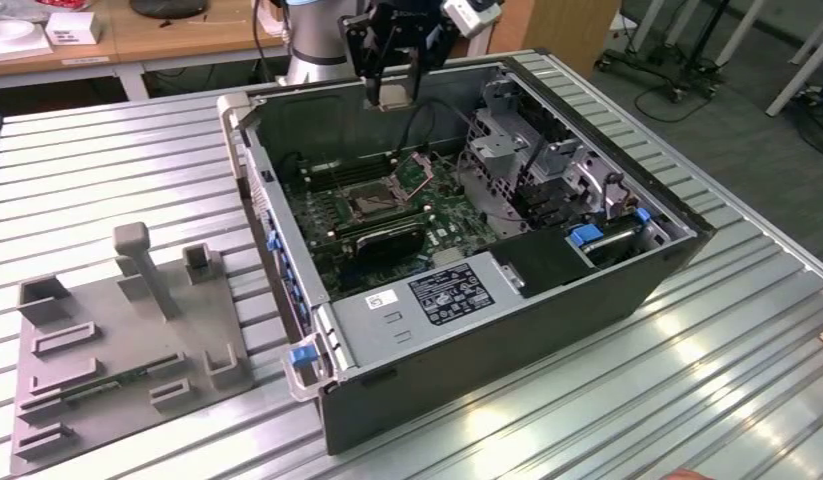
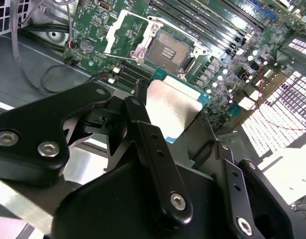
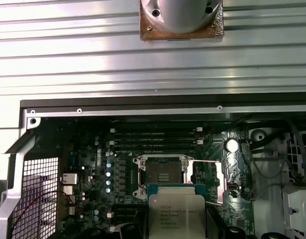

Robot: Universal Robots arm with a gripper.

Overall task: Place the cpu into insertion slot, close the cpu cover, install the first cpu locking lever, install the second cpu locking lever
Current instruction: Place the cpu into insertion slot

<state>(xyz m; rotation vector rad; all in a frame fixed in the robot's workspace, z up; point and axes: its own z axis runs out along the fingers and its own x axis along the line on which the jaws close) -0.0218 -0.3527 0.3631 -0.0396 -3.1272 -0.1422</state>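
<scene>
On the desk (image 1: 731,330) lies an open case (image 1: 518,330), its board (image 1: 445,215) facing up. The end effector (image 1: 391,95) hangs over the case near one wall, clamped on the cpu by two opposite edges. The cover (image 2: 127,35) stands swung back beside the slot (image 2: 168,51), whose dark centre lies bare. The cpu (image 2: 175,107) is in the air, well clear of the slot and off to one side of it in both wrist views. The main risk, I judge, is a tilted or off-centre descent: a corner landing first could bend the slot's contacts. A chip turned the wrong way would not seat. The edge-only grip may let it slip, and the fingers could strike the raised cover.
</scene>
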